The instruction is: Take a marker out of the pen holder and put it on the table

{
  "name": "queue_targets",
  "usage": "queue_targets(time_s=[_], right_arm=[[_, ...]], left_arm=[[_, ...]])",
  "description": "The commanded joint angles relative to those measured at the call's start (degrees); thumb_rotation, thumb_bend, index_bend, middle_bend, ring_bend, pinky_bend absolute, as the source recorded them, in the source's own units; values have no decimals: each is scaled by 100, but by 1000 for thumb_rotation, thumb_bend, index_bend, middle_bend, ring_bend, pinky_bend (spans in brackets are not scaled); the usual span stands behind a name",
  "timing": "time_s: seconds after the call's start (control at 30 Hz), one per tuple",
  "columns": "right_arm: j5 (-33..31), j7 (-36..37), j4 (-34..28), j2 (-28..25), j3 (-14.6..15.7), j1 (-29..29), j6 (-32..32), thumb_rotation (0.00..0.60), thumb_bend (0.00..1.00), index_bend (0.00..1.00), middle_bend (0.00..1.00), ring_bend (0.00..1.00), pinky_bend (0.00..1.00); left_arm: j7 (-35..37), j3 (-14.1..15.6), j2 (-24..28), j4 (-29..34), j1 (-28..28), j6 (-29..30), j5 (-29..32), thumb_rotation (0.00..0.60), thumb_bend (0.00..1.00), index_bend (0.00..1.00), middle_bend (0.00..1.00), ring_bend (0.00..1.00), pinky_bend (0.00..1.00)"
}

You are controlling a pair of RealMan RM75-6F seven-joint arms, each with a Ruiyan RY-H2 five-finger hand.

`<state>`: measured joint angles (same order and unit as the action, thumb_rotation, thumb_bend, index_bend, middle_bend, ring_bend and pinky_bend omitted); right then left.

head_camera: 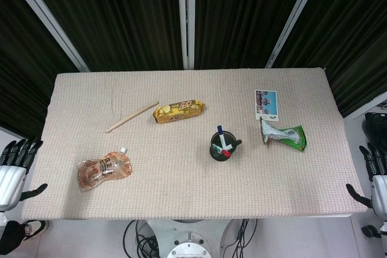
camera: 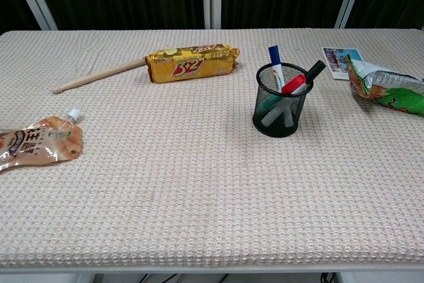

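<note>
Lab test bench — cloth-covered table (head_camera: 181,197), black curtains (head_camera: 121,10), floor cables (head_camera: 142,237).

In the chest view the orange drink pouch (camera: 36,146) and green snack bag (camera: 389,89) are cut off at the edges. The photo card (camera: 340,56) print is too small to read — both hands sit half out of the head view, left hand (head_camera: 13,170) and right hand (head_camera: 375,176).

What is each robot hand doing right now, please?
Left robot hand: open, holding nothing, off the table's left edge.
Right robot hand: open, holding nothing, off the right edge.
</note>
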<state>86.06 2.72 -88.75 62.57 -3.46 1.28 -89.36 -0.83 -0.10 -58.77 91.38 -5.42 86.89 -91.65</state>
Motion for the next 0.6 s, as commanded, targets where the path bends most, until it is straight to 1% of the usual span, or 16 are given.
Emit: queue_targets(time_s=[0.03, 0.27, 0.4, 0.5, 0.6], right_arm=[[12, -29, -29, 7, -4, -25, 25, 600, 136, 0, 0, 0, 0], [263, -51, -189, -10, -30, -163, 11, 600, 137, 0, 0, 0, 0], [432, -321, -442, -74, -68, -324, 90, 600, 139, 0, 0, 0, 0], [548, -645, -766, -150, -106, -555, 343, 600, 141, 2, 0, 0, 0], [628, -990, -1172, -244, -192, -906, 774, 600, 144, 37, 0, 0, 0]], left_arm=[[7, -2, -8, -11, -2, -7, 9, 600, 90, 32, 0, 0, 0], [38, -3, 7, -24, 7, -4, 25, 600, 90, 32, 0, 0, 0], [68, -26, 44, -6, -32, -76, 72, 600, 90, 32, 0, 0, 0], [93, -39, 61, 1, -70, -128, 78, 600, 91, 32, 0, 0, 0], [120, -39, 52, -26, -96, -184, 96, 600, 90, 32, 0, 0, 0]])
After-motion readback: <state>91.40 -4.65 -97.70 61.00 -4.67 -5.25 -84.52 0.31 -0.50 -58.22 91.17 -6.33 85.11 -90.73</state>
